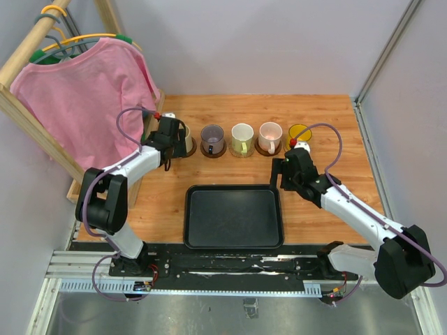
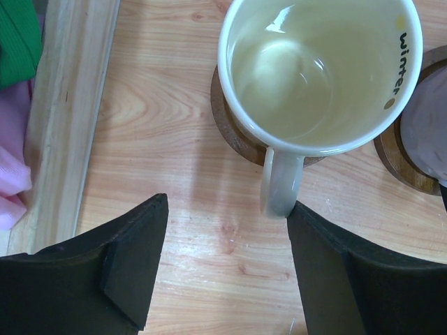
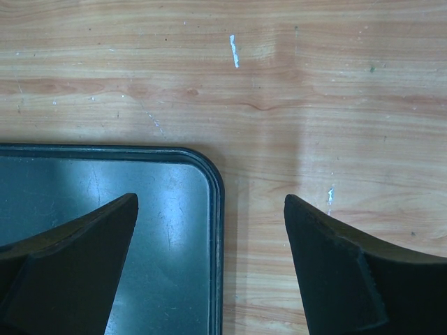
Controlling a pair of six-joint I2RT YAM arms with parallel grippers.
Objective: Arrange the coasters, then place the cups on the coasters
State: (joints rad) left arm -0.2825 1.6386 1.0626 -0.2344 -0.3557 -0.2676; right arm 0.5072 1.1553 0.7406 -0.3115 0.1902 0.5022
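Note:
Several cups stand in a row along the back of the table, each on a round coaster: cream (image 1: 186, 139), purple-grey (image 1: 212, 137), white with a yellow-green handle (image 1: 242, 137), pinkish (image 1: 269, 135) and yellow (image 1: 300, 132). My left gripper (image 1: 173, 139) is open, just in front of the cream cup (image 2: 321, 70), which rests on a dark brown coaster (image 2: 230, 129). The cup's handle (image 2: 283, 185) points at my left gripper (image 2: 227, 230), its end right beside the right finger (image 2: 328, 258). My right gripper (image 1: 281, 180) is open and empty above the tray's far right corner.
A black rectangular tray (image 1: 234, 241) lies in the middle front, its corner rim (image 3: 218, 188) below my right gripper (image 3: 211, 199). A wooden rack (image 2: 70, 105) with a pink shirt (image 1: 84, 98) on a hanger stands close on the left. Grey walls enclose the table.

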